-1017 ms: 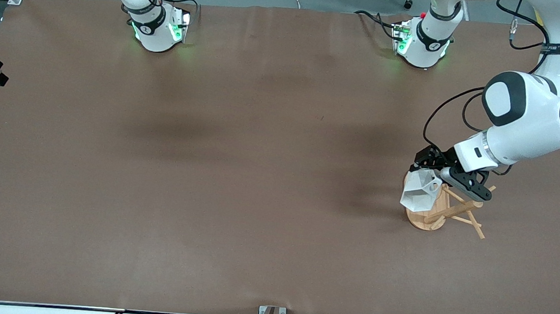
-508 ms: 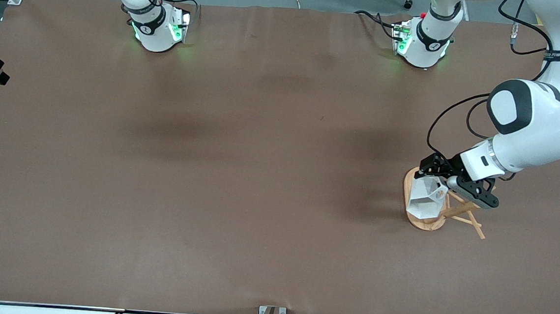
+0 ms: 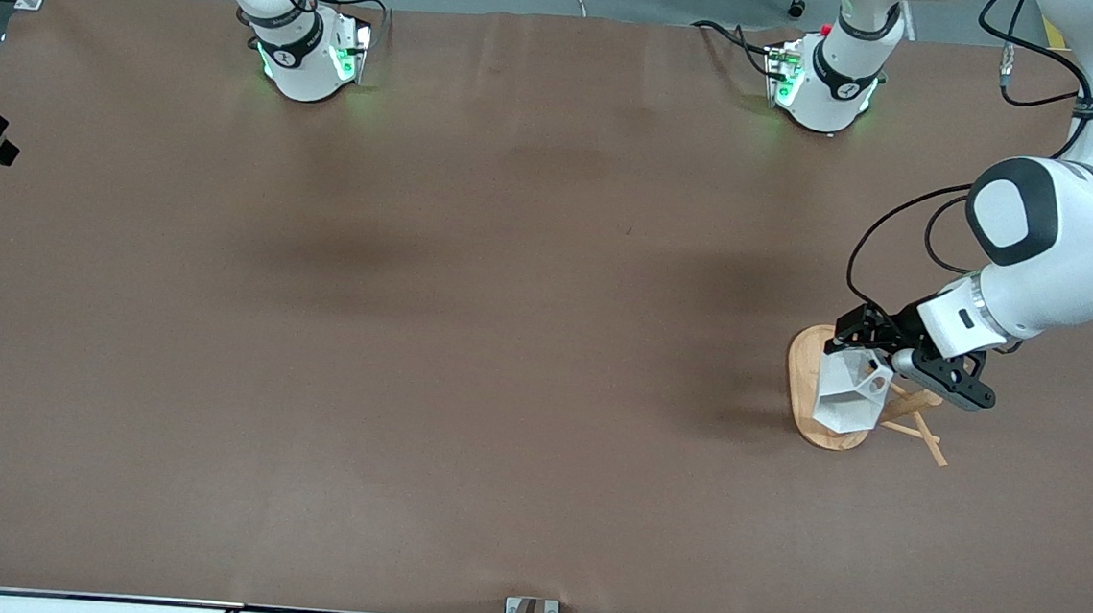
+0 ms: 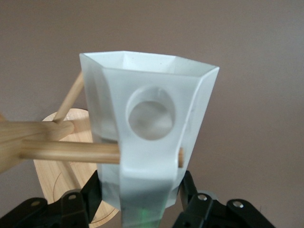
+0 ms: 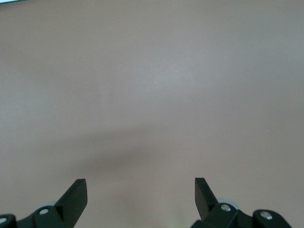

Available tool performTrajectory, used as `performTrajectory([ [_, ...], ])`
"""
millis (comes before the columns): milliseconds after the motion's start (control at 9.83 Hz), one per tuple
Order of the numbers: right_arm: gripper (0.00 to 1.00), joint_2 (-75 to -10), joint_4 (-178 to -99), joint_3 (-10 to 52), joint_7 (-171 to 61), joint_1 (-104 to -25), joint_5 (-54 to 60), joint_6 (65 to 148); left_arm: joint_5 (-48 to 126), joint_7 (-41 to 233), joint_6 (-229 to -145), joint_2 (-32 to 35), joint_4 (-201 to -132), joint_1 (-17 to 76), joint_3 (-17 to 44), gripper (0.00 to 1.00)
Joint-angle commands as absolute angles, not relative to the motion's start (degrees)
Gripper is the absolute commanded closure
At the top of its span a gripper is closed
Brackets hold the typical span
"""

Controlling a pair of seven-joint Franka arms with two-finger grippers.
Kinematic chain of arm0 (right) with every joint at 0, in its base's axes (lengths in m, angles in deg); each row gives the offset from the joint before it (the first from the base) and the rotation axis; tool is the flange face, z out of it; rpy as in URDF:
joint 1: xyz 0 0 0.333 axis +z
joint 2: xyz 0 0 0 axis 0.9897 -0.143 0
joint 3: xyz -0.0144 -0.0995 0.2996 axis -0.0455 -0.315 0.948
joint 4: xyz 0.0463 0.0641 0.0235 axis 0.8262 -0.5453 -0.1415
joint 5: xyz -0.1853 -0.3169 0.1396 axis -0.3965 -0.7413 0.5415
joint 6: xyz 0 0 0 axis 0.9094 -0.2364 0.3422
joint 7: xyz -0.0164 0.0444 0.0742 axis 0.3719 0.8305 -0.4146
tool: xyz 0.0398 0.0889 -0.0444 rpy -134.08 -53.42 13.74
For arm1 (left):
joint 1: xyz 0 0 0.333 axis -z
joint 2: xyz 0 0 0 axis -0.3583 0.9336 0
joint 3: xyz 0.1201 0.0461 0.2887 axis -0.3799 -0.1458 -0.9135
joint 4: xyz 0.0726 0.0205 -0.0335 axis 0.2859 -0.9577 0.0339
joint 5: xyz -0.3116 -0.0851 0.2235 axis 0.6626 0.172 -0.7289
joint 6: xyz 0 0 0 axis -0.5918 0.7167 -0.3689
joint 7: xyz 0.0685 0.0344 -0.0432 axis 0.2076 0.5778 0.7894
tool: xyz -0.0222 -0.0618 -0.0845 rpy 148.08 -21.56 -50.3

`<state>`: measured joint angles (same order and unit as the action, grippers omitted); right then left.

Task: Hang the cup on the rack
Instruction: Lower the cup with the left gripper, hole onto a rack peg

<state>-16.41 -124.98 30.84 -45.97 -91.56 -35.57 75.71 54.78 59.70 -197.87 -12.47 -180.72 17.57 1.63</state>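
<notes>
Your left gripper (image 4: 140,199) is clamped on the cup (image 3: 850,397) over the rack (image 3: 814,402) near the desk's left-arm edge, peg through its handle. Your right gripper (image 5: 140,187) waits spread wide, empty.

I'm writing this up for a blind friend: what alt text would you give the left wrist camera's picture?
A small white faceted cup, held from below by the left gripper with its black fingers shut on it, fills the view. A thin bamboo peg of the rack runs through the cup's handle, below its round hole, with the rack's oval base on the brown table underneath.
</notes>
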Motion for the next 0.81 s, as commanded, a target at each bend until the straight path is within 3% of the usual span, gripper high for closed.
performTrajectory([
  [0, 0.0, -16.36, -124.92, 31.14, -46.46, -91.97, -36.43, 75.36, 53.5, 60.48, -198.27, -9.86, -180.22, 17.57, 1.02, 0.8],
  [102, 0.0, -16.36, -124.92, 31.14, -46.55, -91.97, -36.43, 75.36, 53.67, 61.96, -198.27, -9.95, -180.13, 17.57, 1.02, 0.62],
  [203, 0.0, -16.36, -124.92, 31.14, -46.46, -91.97, -36.43, 75.36, 53.58, 66.59, -198.19, -9.86, -179.0, 17.57, 1.02, 0.27],
  [305, 0.0, -16.36, -124.92, 31.14, -46.46, -91.97, -36.52, 75.36, 53.5, 68.98, -197.66, -9.6, -178.29, 17.74, 1.02, 0.03],
  [712, 0.0, -16.36, -125.0, 31.14, -46.2, -91.97, -36.43, 75.36, 53.5, 71.47, -189.68, -11.6, -177.93, 17.48, 0.93, 0.0],
])
